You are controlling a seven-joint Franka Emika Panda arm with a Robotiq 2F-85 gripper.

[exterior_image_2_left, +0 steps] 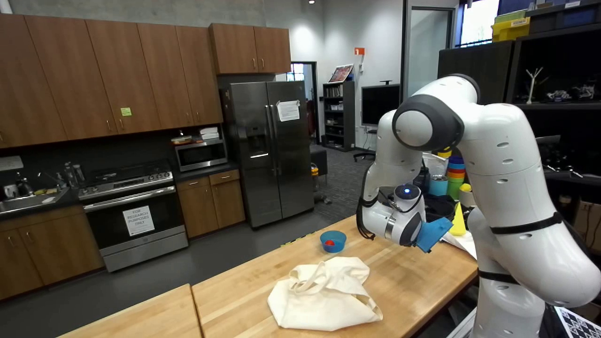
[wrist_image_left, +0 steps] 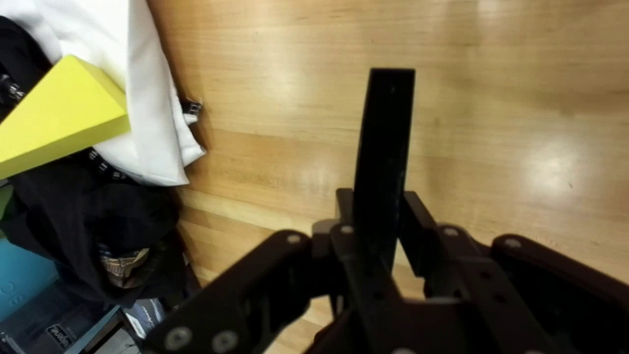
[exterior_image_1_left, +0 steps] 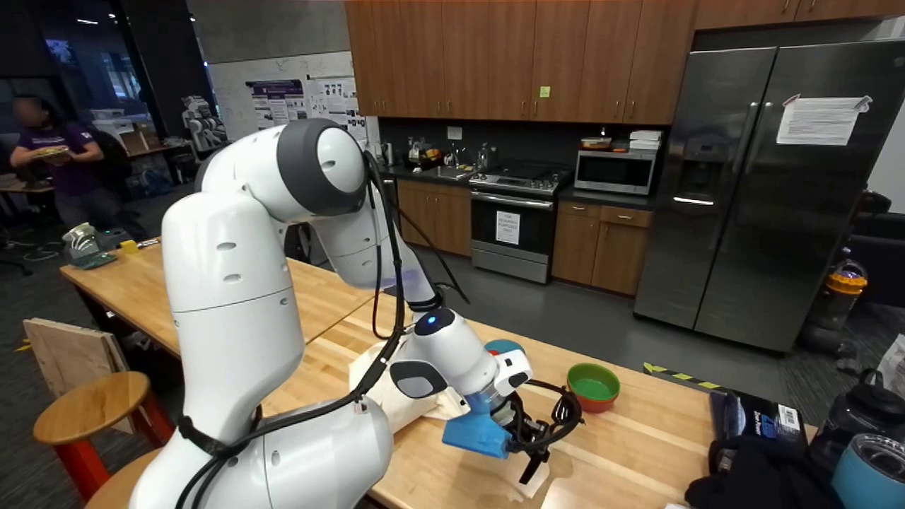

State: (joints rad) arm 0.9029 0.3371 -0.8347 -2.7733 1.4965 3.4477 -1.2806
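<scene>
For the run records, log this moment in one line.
gripper: closed on black bar | table: cream tote bag, blue bowl, green bowl

Both exterior views look across the table to the refrigerator; the wrist view looks down closely.

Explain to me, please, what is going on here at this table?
A robot arm is holding a narrow black object in its gripper, over the wooden table; what exactly the object is, I cannot tell. Also on the table, a green bowl sits inside a red bowl, a blue bowl has something red in it, and a cream cloth bag lies crumpled. A yellow wedge and white cloth show off to one side of the gripper.
</scene>
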